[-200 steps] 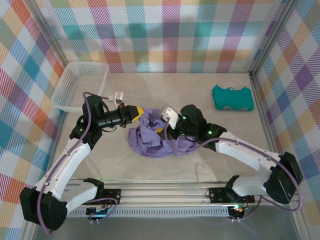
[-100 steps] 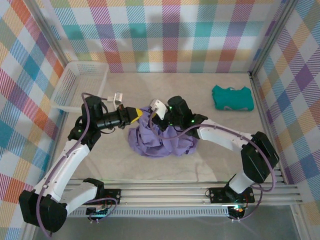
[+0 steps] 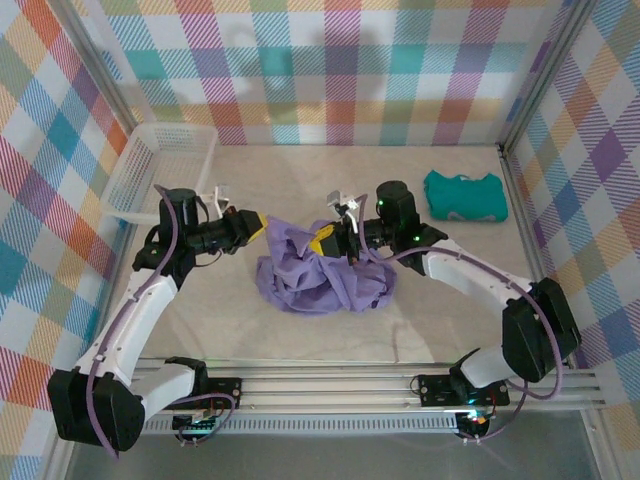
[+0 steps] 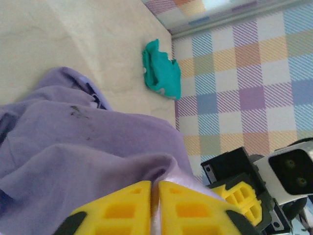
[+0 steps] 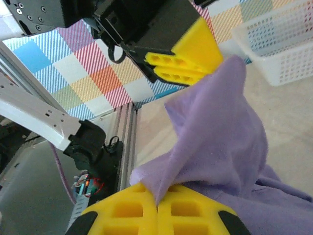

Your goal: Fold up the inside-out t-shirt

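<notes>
Top external view: table has the inside-out t-shirt in a crumpled lavender heap roughly mid-table, between the two arms. No flat panel and no fold line anywhere. By my read the folding proper hasn't started and this is the spread-out stage.

White mesh basket sits at the far left corner, well apart from the shirt. Teal folded garment is at far right, untouched and not part of this.

Left gripper is at the heap's upper left edge. Its wrist view shows the yellow jaws nearly together with a thin sliver of purple cloth pinched between them.

Right gripper is just beside it on top of the heap. Its wrist view shows the jaws closed on a raised ridge of the same cloth, which runs up to the left gripper's tip.

Left to do: pull the shirt open, lay it flat, then all the folds. Can't tell which part of the shirt each gripper has.
</notes>
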`<state>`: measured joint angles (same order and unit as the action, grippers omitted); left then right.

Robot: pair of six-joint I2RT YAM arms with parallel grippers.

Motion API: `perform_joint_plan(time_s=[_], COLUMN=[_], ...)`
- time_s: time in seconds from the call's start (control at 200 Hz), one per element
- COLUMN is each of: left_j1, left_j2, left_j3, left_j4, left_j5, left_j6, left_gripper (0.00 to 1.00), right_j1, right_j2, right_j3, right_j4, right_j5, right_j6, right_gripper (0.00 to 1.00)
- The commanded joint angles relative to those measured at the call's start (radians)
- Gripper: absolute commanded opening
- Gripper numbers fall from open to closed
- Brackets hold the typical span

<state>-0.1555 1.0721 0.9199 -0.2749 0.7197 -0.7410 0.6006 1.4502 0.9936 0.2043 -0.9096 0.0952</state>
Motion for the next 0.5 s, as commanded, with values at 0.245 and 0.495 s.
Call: perform_joint_plan(time_s=[0.245, 0.495], left_j1=[-0.079, -0.319], left_j2=[-0.14, -0.125], left_j3=[-0.022, 0.014], left_j4=[-0.194, -0.205], left_j5=[-0.127, -0.32], left_j6=[0.159, 0.393], left_gripper=[0.46, 0.52], right_j1=[-0.008, -0.013], right_j2=[0.068, 0.081], right_j3=[0.048, 0.079], right_j4=[0.1, 0.072], right_j5=[-0.042, -0.068], right_j6=[0.15, 0.176], right_gripper=[0.0, 0.0])
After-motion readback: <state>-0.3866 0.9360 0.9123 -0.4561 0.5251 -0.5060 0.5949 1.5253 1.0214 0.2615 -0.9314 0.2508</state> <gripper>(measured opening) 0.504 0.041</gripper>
